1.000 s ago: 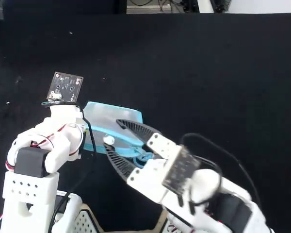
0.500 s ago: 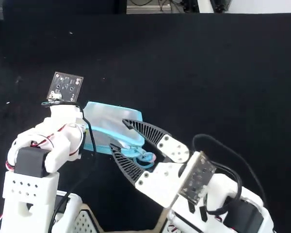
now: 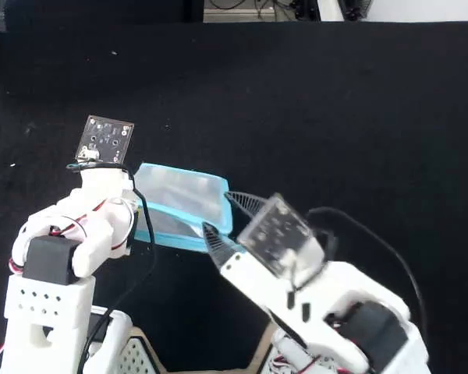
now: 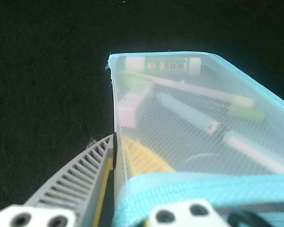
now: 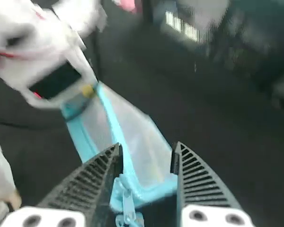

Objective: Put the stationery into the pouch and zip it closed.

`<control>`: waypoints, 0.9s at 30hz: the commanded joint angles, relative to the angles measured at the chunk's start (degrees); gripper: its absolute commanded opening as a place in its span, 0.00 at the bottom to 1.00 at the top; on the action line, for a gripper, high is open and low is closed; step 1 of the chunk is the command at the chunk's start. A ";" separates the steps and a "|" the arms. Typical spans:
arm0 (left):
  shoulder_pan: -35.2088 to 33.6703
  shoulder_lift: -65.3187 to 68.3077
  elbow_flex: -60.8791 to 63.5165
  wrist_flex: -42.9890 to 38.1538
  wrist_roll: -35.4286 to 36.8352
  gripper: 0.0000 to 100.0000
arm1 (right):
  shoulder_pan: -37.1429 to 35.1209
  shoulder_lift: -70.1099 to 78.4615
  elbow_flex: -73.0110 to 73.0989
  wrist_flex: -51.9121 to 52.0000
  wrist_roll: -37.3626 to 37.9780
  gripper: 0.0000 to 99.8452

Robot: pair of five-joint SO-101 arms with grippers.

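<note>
Over the black table (image 3: 335, 117), the translucent blue-edged pouch (image 3: 179, 195) is held at one end, clamped in the left claw (image 4: 113, 142). The right claw (image 5: 146, 149), fingers apart, straddles its zipper end. The stationery (image 4: 189, 113) lies inside.

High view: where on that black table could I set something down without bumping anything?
The table's whole far half, beyond the pouch, lies bare, as does the stretch right of the right arm. The near middle is crowded: the left end effector and the right end effector sit at the pouch.
</note>
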 commanded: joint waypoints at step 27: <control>-0.22 0.35 -0.75 -0.09 -0.26 0.04 | -3.96 25.36 -11.82 10.37 -0.18 0.16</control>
